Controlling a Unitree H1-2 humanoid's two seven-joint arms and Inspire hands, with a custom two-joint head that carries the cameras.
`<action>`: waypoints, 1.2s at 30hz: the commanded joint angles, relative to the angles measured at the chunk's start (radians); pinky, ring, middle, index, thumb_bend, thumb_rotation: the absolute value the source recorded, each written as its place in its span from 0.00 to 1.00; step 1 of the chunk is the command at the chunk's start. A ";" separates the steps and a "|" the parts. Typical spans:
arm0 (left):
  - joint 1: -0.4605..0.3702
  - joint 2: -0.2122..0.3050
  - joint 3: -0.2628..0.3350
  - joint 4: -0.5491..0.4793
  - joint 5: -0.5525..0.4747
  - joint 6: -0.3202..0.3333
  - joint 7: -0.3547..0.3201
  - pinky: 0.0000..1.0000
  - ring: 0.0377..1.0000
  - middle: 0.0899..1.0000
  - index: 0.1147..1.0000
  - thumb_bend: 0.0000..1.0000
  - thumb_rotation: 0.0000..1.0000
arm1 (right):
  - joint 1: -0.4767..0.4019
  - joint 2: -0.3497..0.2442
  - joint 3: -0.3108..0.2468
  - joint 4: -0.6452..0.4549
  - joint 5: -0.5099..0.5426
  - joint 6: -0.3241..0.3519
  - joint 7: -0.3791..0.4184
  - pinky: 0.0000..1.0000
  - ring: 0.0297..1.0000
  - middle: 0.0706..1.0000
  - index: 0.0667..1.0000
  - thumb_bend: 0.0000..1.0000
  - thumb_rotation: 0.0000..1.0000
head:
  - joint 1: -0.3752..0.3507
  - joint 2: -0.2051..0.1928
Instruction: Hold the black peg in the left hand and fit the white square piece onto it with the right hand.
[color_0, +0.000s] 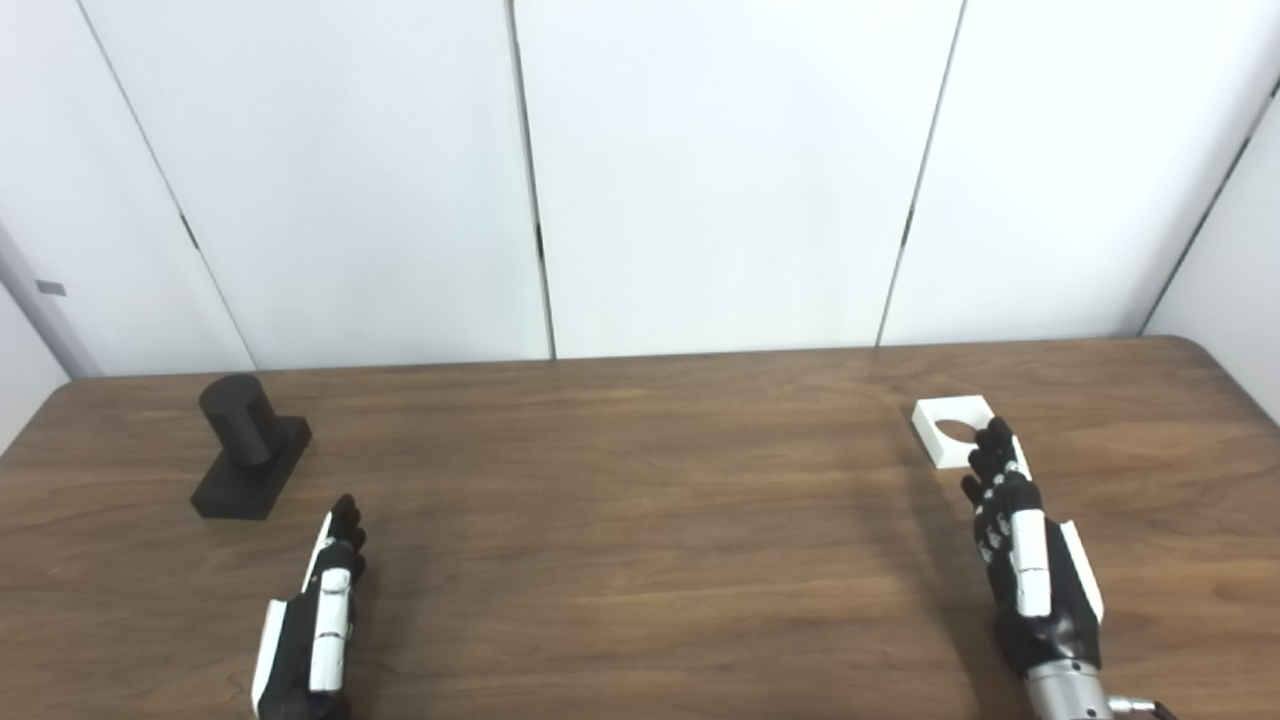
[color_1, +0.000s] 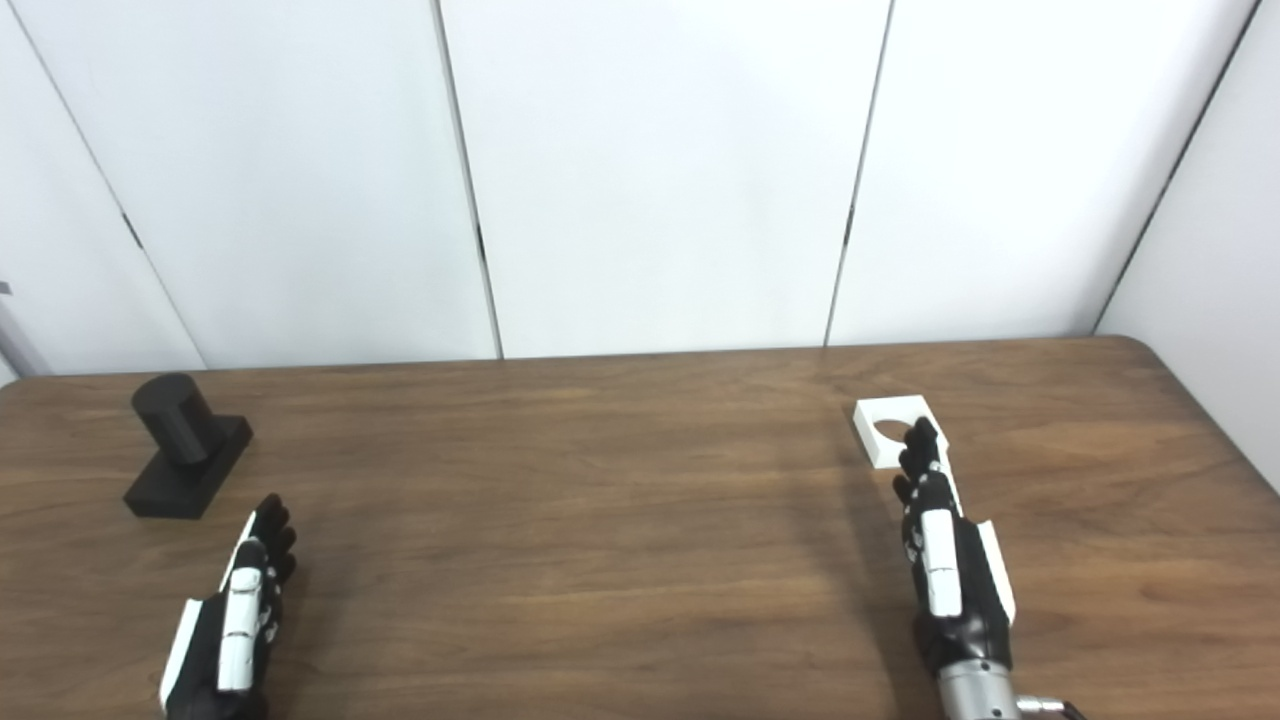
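Left eye view: right hand (color_0: 1025, 560), empty, fingers extended, reaches the white square piece (color_0: 953, 429) near the desk's (color_0: 640, 520) far right edge; left hand (color_0: 315, 615), open, lies short of the black peg (color_0: 240, 420).

Left hand (color_0: 315, 610) and right hand (color_0: 1030, 555) extended, empty

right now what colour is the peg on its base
Black, peg and base alike; clearest in the left eye view.
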 joint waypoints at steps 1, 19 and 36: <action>-0.005 0.003 -0.010 0.036 0.012 -0.017 0.004 1.00 1.00 1.00 0.99 0.58 1.00 | 0.050 0.016 0.007 0.081 0.005 -0.023 0.006 1.00 1.00 1.00 1.00 0.57 1.00 | -0.001 0.001; -0.003 -0.006 -0.035 0.057 0.046 -0.055 0.019 0.94 0.97 0.98 0.98 0.50 1.00 | 0.047 -0.011 -0.002 0.113 0.025 -0.041 0.026 1.00 1.00 1.00 1.00 0.52 1.00 | 0.145 -0.038; -0.009 -0.067 -0.082 0.088 0.103 -0.021 0.049 1.00 1.00 1.00 0.99 0.49 0.95 | 0.021 -0.061 -0.016 0.199 0.072 -0.105 0.065 1.00 1.00 0.98 1.00 0.72 1.00 | 0.363 -0.137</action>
